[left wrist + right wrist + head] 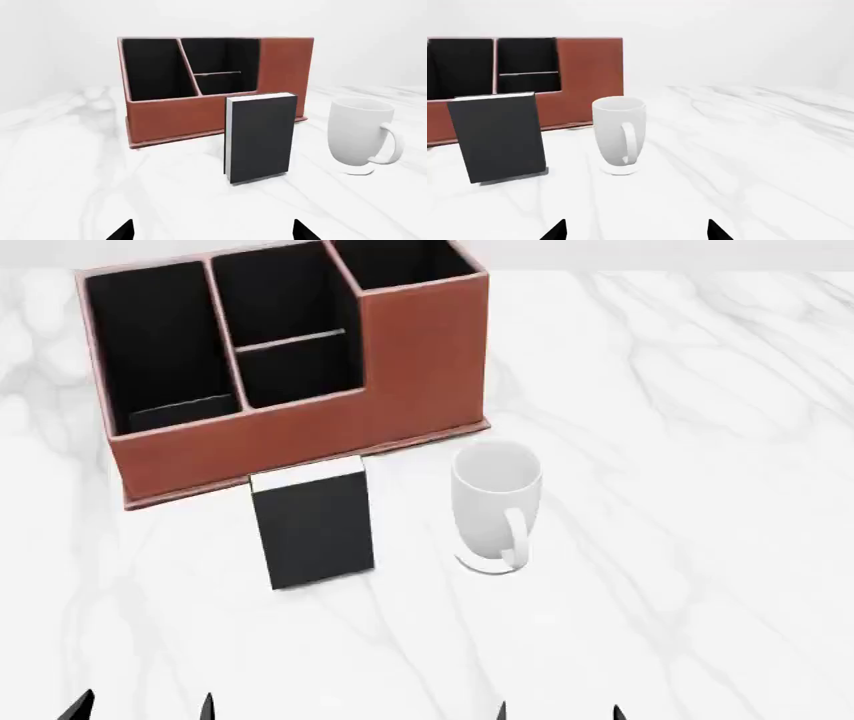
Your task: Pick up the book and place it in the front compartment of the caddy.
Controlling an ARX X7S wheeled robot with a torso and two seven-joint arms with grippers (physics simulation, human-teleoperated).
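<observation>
The black book stands upright on the white marble table, just in front of the reddish-brown caddy. It also shows in the left wrist view and the right wrist view. The caddy has several black-lined compartments; it shows in the right wrist view too. My left gripper is open and empty, well in front of the book. My right gripper is open and empty, in front of the mug. Only the fingertips show in every view.
A white mug stands right of the book, handle towards me; it shows in the left wrist view and the right wrist view. The marble table stretches to the right and front.
</observation>
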